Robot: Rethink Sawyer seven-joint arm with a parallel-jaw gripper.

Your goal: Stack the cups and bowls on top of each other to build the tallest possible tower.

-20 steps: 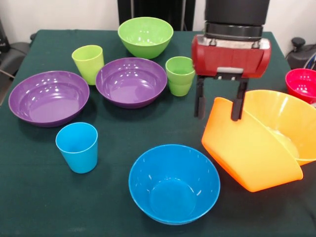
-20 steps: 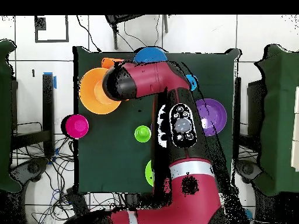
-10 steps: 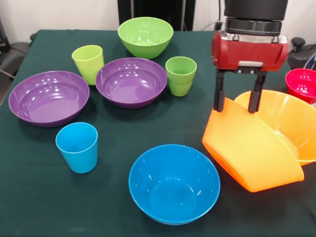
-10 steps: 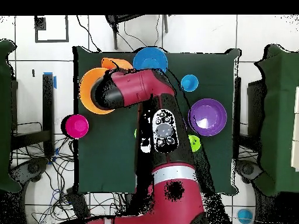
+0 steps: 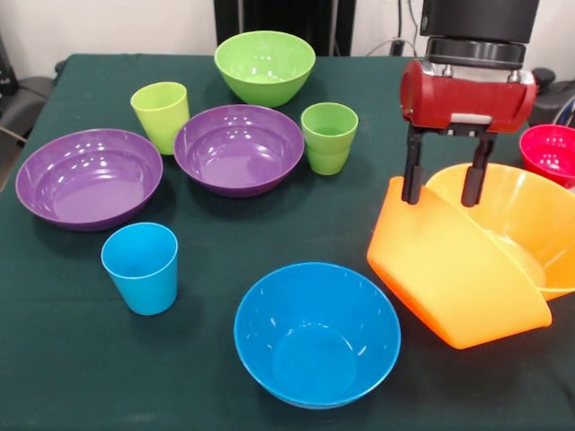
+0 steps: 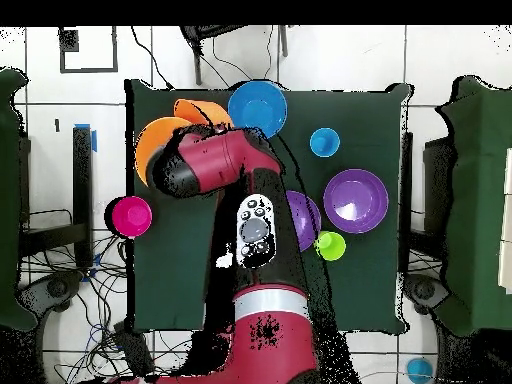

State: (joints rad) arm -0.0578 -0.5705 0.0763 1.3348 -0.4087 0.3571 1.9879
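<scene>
Dark green cloth covers the table, with glossy plastic tableware spread across it beneath a red and black Sawyer arm.

At the right of the front view, two big orange bowls lie together: a tilted orange bowl leans against an upright orange bowl, whose right side is cut off by the frame edge. A small red bowl at the right edge is also partly cut off.

The gripper hangs over this pair with its two black fingers apart; their tips stand at the tilted bowl's raised rim, clamped on nothing. Overhead, the arm hides the gripper and much of the orange bowls.

Across the left and centre sit two shallow purple bowls, a green bowl, a blue bowl, a yellow-green cup, a ridged green cup and a sky blue cup, all standing apart.

No readable writing shows.
</scene>
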